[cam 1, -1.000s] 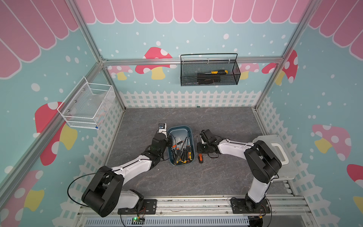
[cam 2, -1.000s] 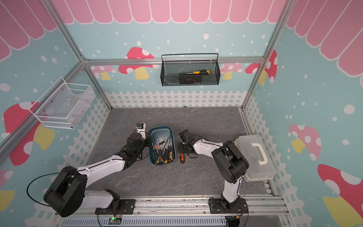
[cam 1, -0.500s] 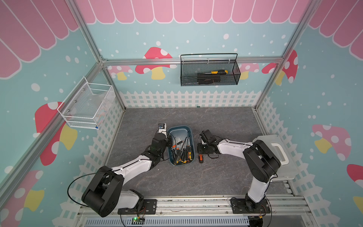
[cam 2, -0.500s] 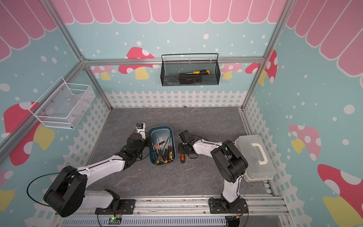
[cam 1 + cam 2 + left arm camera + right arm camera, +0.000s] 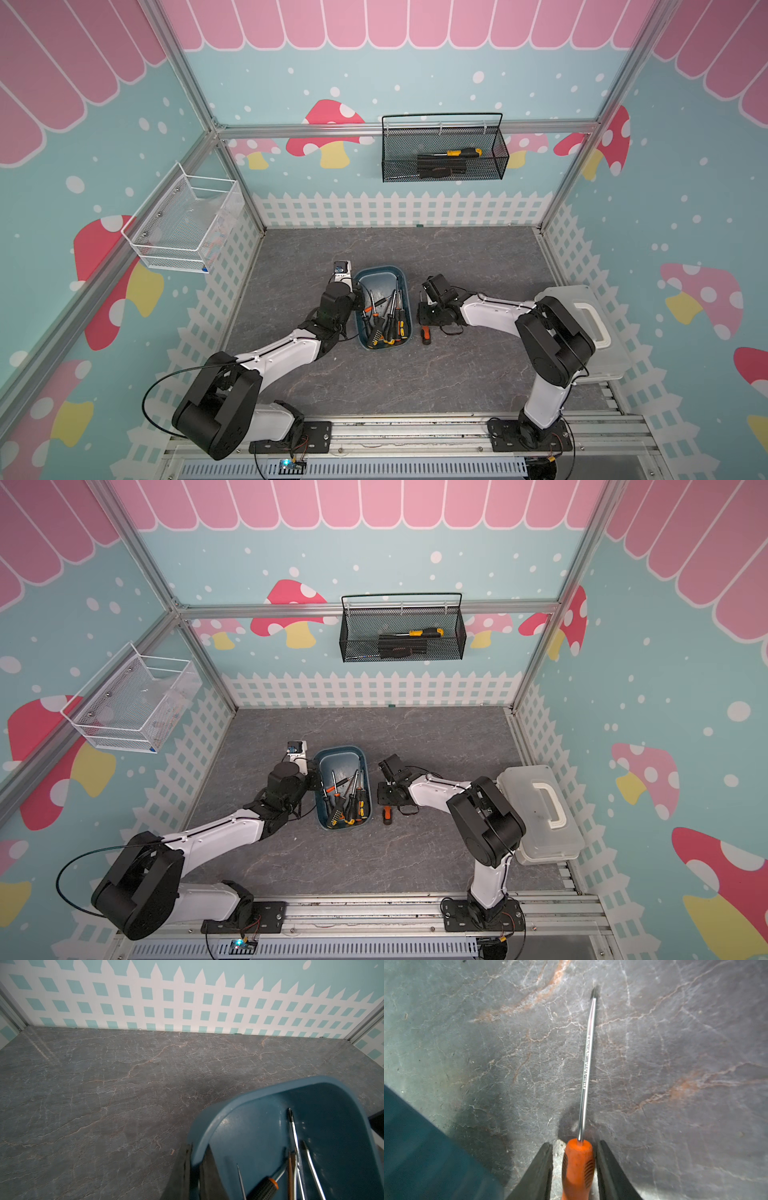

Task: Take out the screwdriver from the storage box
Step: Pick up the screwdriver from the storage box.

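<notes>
Far left, a white wire basket point(image 5: 183, 224) hangs on the wall. My left gripper point(image 5: 357, 300) is clamped tight on the left wall of the storage box point(image 5: 380, 269), a teal tub at the middle of the grey table point(image 5: 457, 257). Only the left wrist view shows its fingers point(image 5: 180, 1172) pinching the rim. A label on that wrist is too small to read.

Several orange-and-black tools point(image 5: 388, 316) lie inside the tub. Just right of it and not touching it, the screwdriver point(image 5: 424, 335) lies flat on the table, outside the box. Both top views show its orange handle. The right wrist view shows the whole steel shaft, stamped with lettering too blurred to read.

My right gripper point(image 5: 574, 1142) stands narrowly open, straddling the handle with a gap on each side. A black mesh basket point(image 5: 444, 162) hangs on the back wall. Far right sits a translucent white case point(image 5: 590, 328).
</notes>
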